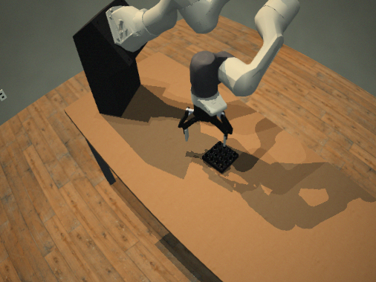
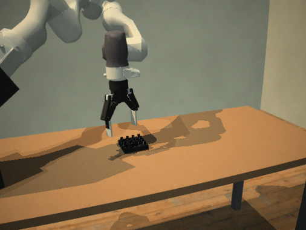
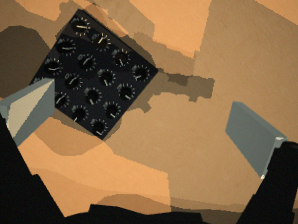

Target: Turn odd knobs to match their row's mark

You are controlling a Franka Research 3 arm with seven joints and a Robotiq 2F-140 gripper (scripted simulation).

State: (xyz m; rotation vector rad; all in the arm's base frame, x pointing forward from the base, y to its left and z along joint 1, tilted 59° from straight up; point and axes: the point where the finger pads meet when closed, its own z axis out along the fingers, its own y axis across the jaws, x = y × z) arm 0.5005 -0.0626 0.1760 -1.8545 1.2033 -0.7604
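Observation:
The black knob box (image 1: pixel 218 156) (image 2: pixel 134 143) (image 3: pixel 93 72) stands on its feet on the table (image 1: pixel 223 230) (image 2: pixel 196 163). It carries several rows of small black knobs with white lines. In the wrist view it sits turned about forty-five degrees, at the upper left. The lines are clear enough to read. My gripper (image 1: pixel 205 137) (image 2: pixel 121 127) (image 3: pixel 143 106) is open and empty. It hangs above the table just behind the box, clear of the knobs. One fingertip overlaps the box's left corner in the wrist view.
A tall black block (image 1: pixel 108 67) that bears the arm's base stands at the table's far left end. The table's front edge (image 2: pixel 169 193) runs along the near side. Arm shadows lie across the top.

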